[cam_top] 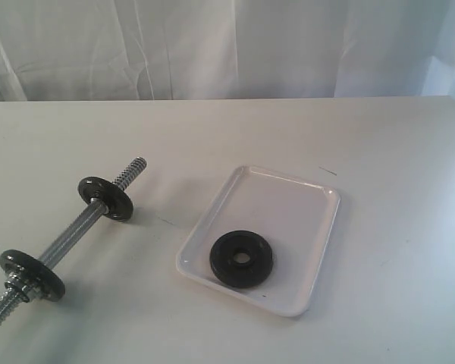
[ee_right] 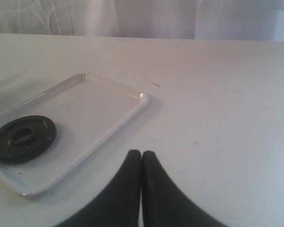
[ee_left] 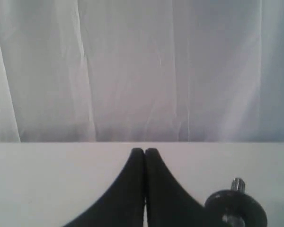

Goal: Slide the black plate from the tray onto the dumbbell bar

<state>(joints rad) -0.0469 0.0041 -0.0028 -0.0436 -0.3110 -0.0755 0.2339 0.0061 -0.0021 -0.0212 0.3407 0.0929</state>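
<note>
My left claw (ee_left: 144,151) is sitting pinched shut on nothing, its tips meeting over the bare table (cam_top: 394,152), with one end of the bar showing at the edge of its camera. My right claw (ee_right: 141,153) is closed and empty too, hanging just short of the tray (ee_right: 104,85). Neither is showing up in the exterior view.

The plate (cam_top: 241,258) is lying flat inside the tray, toward its near end and clear of the rim. The bar (cam_top: 76,227) is resting on the table to the left, well apart from the tray, carrying two similar-sized discs (cam_top: 105,199); its threaded end nearest the tray is standing free.

So I'm judging the job as not begun: grasping the plate, lifting it, lining its hole with that thread and sliding it on are all waiting.
</note>
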